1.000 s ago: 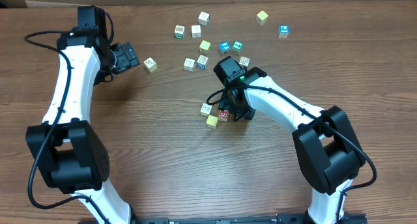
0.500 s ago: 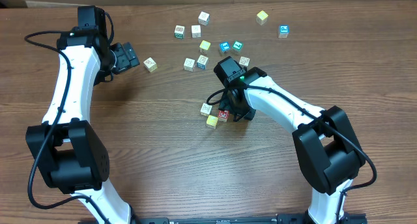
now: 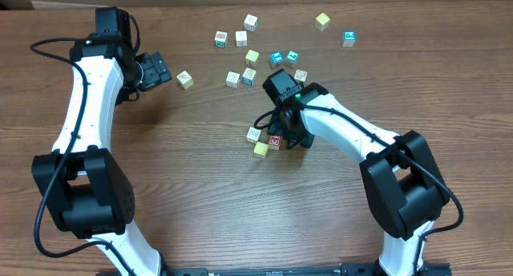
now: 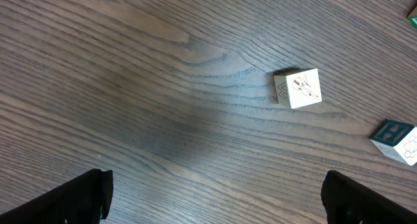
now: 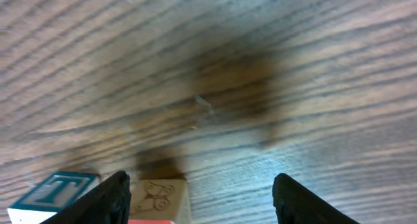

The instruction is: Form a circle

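Three or four cubes are making up the circle [image 3: 263, 141] just beside my right hand [image 5: 199, 196], which is standing spread, gripping nothing; my left hand [image 4: 215, 185] is gaping empty. Loose cubes [image 3: 249, 73] beyond my right hand are seemingly awaiting placement.

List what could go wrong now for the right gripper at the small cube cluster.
1. In the right wrist view a printed cube sits against one finger of the open right gripper. A sideways pull-out might drag it and break up the circle.
2. The loose cubes lie just beyond the right arm. A low reach towards them could knock several.
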Action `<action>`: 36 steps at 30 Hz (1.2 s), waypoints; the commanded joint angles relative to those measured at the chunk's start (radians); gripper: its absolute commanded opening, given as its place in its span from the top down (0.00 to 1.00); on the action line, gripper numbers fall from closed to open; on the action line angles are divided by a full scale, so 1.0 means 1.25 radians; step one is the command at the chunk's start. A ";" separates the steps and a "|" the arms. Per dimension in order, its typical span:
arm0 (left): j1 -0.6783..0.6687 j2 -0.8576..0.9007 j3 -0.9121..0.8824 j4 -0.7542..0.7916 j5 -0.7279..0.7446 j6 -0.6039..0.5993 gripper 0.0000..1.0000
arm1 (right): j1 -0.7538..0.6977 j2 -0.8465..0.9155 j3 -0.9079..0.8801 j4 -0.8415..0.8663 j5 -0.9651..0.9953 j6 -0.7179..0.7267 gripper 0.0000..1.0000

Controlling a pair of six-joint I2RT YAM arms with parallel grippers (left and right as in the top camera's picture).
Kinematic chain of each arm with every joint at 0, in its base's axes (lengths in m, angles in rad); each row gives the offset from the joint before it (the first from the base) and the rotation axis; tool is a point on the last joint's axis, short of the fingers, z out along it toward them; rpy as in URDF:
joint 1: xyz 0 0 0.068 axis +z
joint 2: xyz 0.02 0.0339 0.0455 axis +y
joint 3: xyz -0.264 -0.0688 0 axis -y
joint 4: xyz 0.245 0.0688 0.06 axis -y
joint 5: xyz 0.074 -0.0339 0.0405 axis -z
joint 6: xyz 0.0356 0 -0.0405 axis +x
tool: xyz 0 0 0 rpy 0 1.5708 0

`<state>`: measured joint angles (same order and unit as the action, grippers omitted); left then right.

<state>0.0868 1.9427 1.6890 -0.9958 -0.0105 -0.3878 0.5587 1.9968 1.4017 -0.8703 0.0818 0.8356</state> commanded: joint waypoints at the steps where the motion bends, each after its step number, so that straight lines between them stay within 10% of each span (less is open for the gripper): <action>1: -0.002 0.006 0.013 0.002 0.005 -0.007 0.01 | 0.003 0.007 0.010 0.018 0.010 0.001 0.32; 36: -0.002 0.006 0.013 0.002 0.005 -0.007 0.01 | 0.025 0.007 0.010 0.087 -0.008 -0.048 0.19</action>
<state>0.0868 1.9427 1.6890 -0.9958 -0.0109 -0.3878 0.5854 1.9968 1.4017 -0.7563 0.0788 0.7837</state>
